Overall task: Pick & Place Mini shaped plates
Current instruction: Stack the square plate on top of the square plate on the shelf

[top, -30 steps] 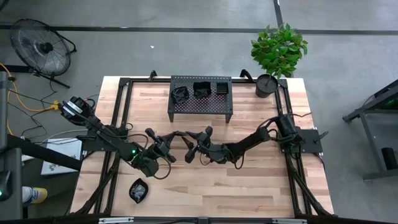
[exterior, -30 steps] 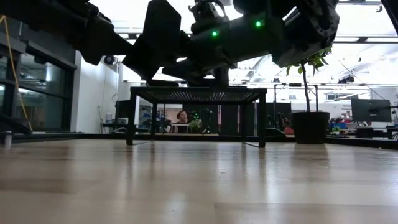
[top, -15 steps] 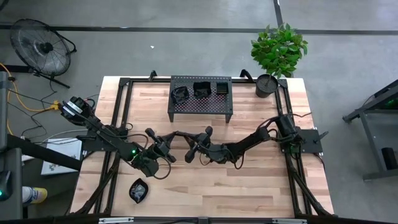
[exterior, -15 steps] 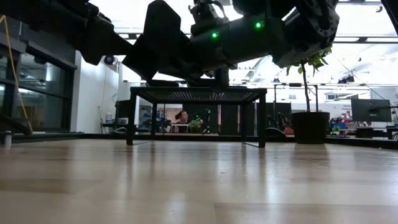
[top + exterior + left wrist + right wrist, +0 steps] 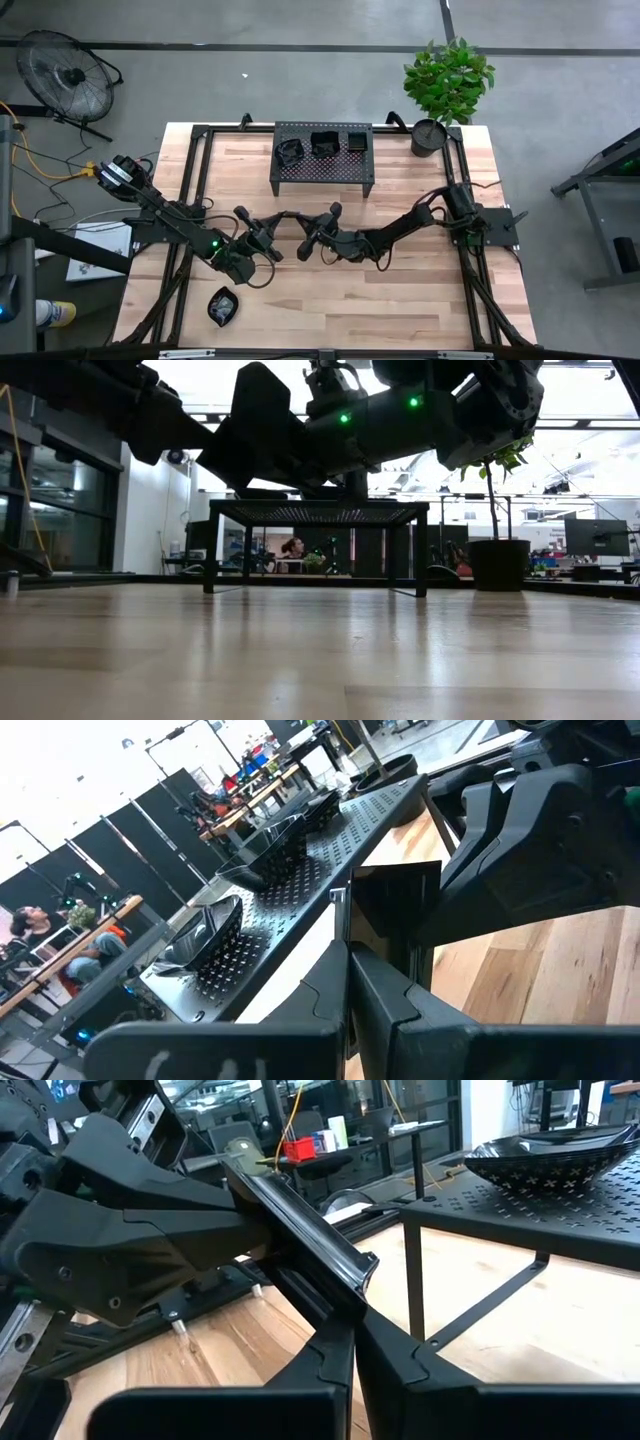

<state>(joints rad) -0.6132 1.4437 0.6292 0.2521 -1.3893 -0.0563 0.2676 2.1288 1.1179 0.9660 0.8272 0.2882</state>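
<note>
Both arms meet above the table's middle. A small square black mini shaped plate hangs between my left gripper and my right gripper, and both are shut on it. It shows as a dark slab in the left wrist view and as a long glossy edge in the right wrist view. Three more plates rest on top of the black perforated rack. Another plate lies on the table near the front left. My left gripper pinches one edge of the plate between its two fingers, coming roughly level from the table's left. The plate stands on edge, lifted clear of the table. My right gripper pinches the opposite end of the plate between its two fingers, coming level from the table's right. The plate slants away from the fingers toward my left gripper and touches nothing below.
The rack stands on legs at the table's far middle, just behind the two grippers. A potted plant and a black pot sit at the far right corner. Bare wood lies along the near side.
My right gripper has shut its fingers onto the plate that my left gripper holds. Neither arm has shifted, and the plate hangs where it was.
</note>
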